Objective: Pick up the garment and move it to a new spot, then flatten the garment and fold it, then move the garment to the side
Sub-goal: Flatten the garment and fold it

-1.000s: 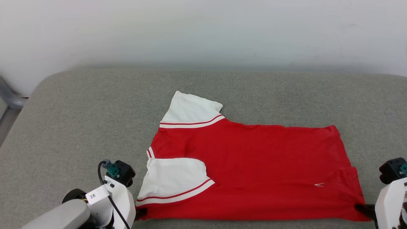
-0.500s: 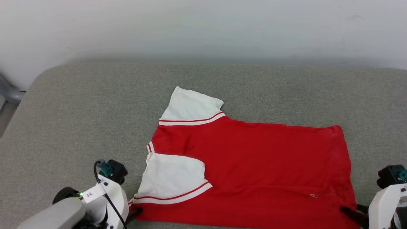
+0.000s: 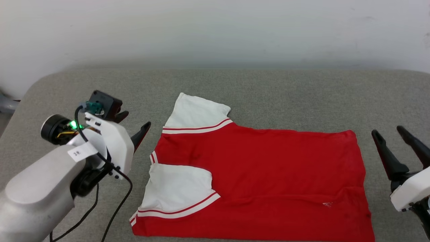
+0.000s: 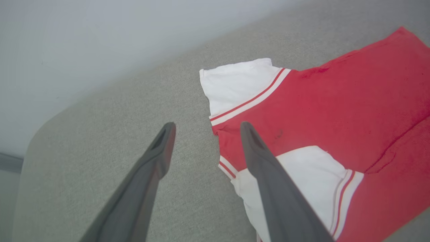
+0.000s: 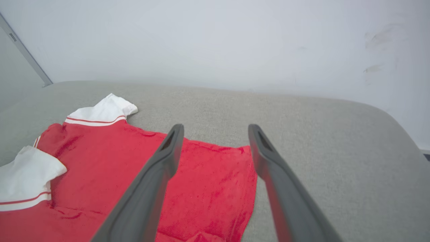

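The garment, red with white short sleeves and red-white trim, lies flat on the grey padded surface. Its far sleeve points away from me, and its near sleeve lies folded over the red body. No lettering shows. My left gripper hovers open just left of the collar end, apart from the cloth. The left wrist view has the garment to the right of the empty left gripper. My right gripper stands open beside the hem end. In the right wrist view the garment lies below and left of the right gripper.
A white wall rises directly behind the padded surface. The surface's rounded corner is at the far left, with a grey metal part beyond it. Bare padding stretches left, right and behind the garment.
Both grippers let go of the garment's near corners, opened and lifted away to its two ends. The garment stays flat. The head camera shifted slightly.
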Available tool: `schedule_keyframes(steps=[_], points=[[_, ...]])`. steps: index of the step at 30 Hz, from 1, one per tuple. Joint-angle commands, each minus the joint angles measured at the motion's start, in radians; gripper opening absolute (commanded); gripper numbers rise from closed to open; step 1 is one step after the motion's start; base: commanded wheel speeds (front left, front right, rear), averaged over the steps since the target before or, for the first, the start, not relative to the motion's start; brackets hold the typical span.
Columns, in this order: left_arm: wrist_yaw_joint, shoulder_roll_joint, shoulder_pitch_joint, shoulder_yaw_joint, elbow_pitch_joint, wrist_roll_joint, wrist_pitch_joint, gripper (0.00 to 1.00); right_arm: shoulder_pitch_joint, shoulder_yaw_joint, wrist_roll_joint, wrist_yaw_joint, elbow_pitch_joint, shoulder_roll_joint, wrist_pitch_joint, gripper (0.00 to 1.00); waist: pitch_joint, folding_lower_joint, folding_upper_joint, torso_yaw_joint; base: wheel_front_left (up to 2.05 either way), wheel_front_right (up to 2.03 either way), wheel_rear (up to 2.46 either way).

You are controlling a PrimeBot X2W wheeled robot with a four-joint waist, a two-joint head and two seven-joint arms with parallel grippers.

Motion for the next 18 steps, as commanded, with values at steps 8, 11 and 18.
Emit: schedule_keyframes(steps=[8, 11, 18], points=[[-0.013, -0.076, -0.201, 0.053, 0.072, 0.042, -0.018, 1.0, -0.042, -0.077, -0.15, 0.0, -0.101, 0.142, -0.185, 1.0, 0.134, 0.0, -0.0001, -0.06, 0.0, 0.0, 0.0], [-0.044, -0.108, -0.288, 0.067, 0.136, 0.033, 0.01, 1.0, -0.055, -0.082, -0.174, -0.001, -0.135, 0.171, -0.208, 1.0, 0.192, 0.0, -0.0001, -0.081, 0.0, 0.0, 0.0], [-0.13, -0.139, -0.471, 0.036, 0.284, -0.022, 0.291, 1.0, -0.089, -0.066, -0.214, 0.0, -0.194, 0.201, -0.217, 1.0, 0.318, 0.0, -0.0001, -0.13, 0.0, 0.0, 0.0]])
